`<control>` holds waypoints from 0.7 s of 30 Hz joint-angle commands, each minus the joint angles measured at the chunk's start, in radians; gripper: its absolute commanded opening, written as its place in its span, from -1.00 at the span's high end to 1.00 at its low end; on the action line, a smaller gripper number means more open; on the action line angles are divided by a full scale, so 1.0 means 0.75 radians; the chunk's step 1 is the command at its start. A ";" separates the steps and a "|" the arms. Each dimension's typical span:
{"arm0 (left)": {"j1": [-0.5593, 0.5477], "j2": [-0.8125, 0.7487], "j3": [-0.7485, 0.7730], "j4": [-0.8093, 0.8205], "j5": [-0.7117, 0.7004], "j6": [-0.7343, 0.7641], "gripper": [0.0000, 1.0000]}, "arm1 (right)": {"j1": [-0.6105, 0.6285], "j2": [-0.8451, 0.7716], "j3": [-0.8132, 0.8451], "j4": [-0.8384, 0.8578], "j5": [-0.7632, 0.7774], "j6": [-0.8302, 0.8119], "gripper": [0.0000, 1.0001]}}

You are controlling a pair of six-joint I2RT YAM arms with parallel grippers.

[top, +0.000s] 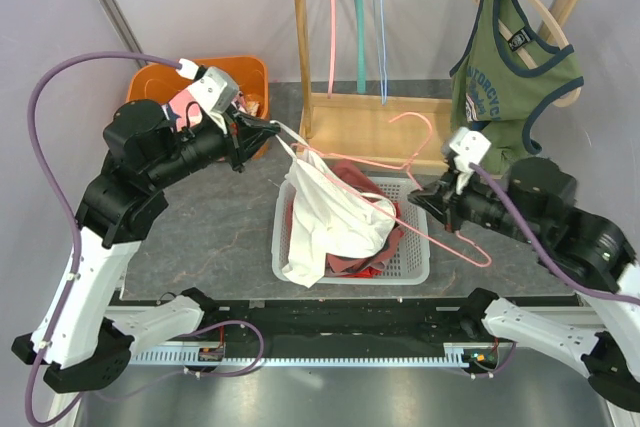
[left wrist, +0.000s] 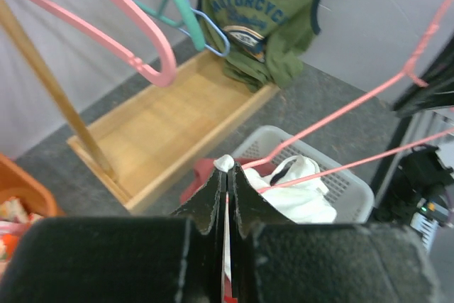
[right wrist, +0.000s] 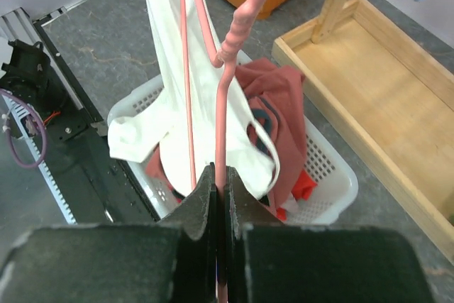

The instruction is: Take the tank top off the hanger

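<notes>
A white tank top (top: 330, 215) hangs from a pink wire hanger (top: 420, 159) above a white basket (top: 415, 272). My left gripper (top: 275, 129) is shut on a strap of the tank top and holds it up to the left. In the left wrist view a white bunch of cloth pokes out past my left gripper (left wrist: 228, 173), with the tank top (left wrist: 301, 195) and the hanger (left wrist: 340, 115) beyond it. At the basket's right side my right gripper (top: 418, 197) is shut on the hanger. The right wrist view shows my right gripper (right wrist: 221, 175) pinching the hanger (right wrist: 222, 104), with the tank top (right wrist: 163, 69) draped over its left side.
Red garments (top: 350, 265) lie in the basket. Behind it stands a wooden rack with a tray base (top: 360, 129), several empty hangers (top: 358, 17) and a green tank top (top: 510, 67) on a wooden hanger. An orange bin (top: 160, 82) sits at the back left.
</notes>
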 commanded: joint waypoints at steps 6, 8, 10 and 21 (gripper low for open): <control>0.009 0.040 -0.021 0.027 -0.042 0.089 0.96 | -0.001 -0.192 0.396 -0.211 0.009 0.041 1.00; 0.007 0.069 -0.015 0.027 0.008 0.066 0.96 | -0.001 -0.202 0.429 -0.244 0.070 0.059 1.00; 0.002 0.089 -0.009 0.027 0.134 0.022 0.96 | -0.001 -0.210 0.450 -0.244 0.141 0.090 1.00; -0.324 0.235 0.030 -0.113 0.048 0.285 0.96 | -0.001 -0.059 0.597 -0.274 0.810 0.201 1.00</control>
